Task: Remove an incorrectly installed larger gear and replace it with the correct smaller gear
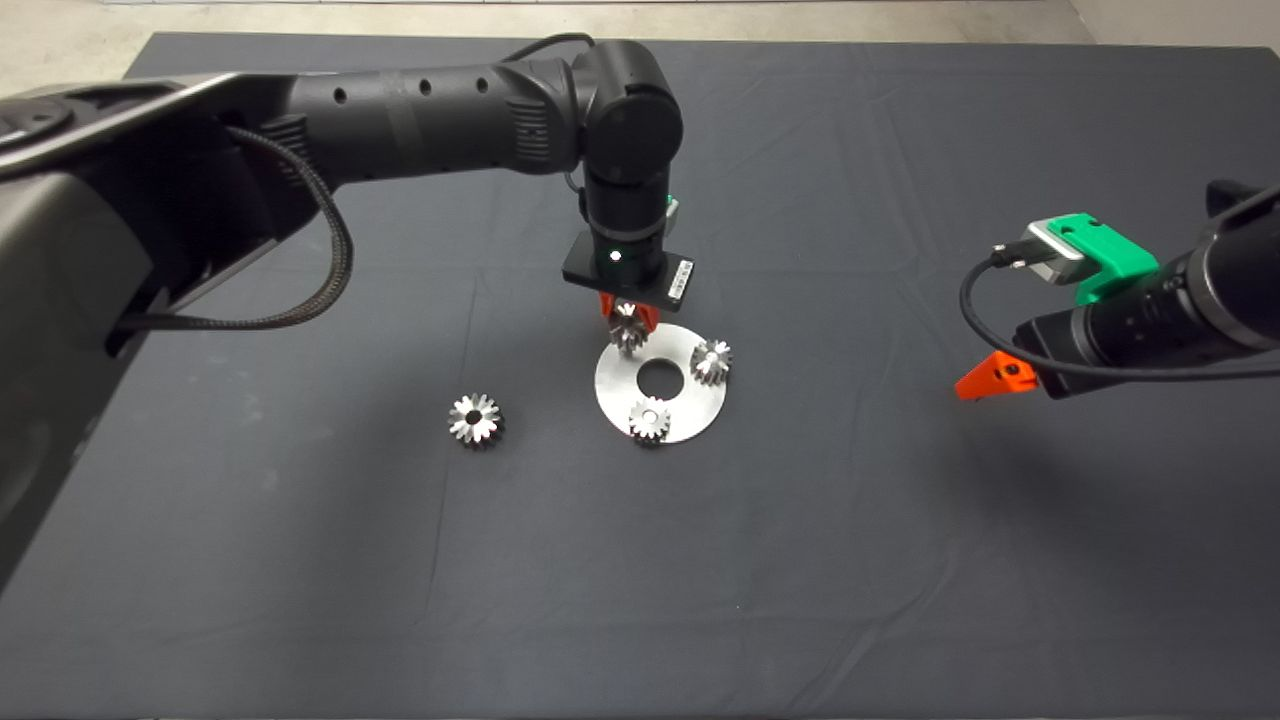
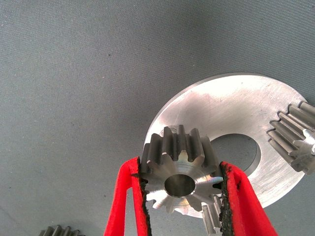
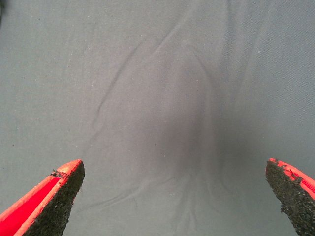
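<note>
One creased dark mat [image 1: 800, 560]

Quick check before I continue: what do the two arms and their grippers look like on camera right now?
Both arms are black and tubular. The left arm has round joint housings, a braided black cable and a wrist block with a green light and white label. The right arm carries a green and silver mount with a black cable. Both grippers' red fingers have rough black pads.

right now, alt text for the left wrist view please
The left gripper is shut on a small silver steel toothed gear, held over the edge of a flat round silver metal plate with a centre hole, on a dark mat.
</note>
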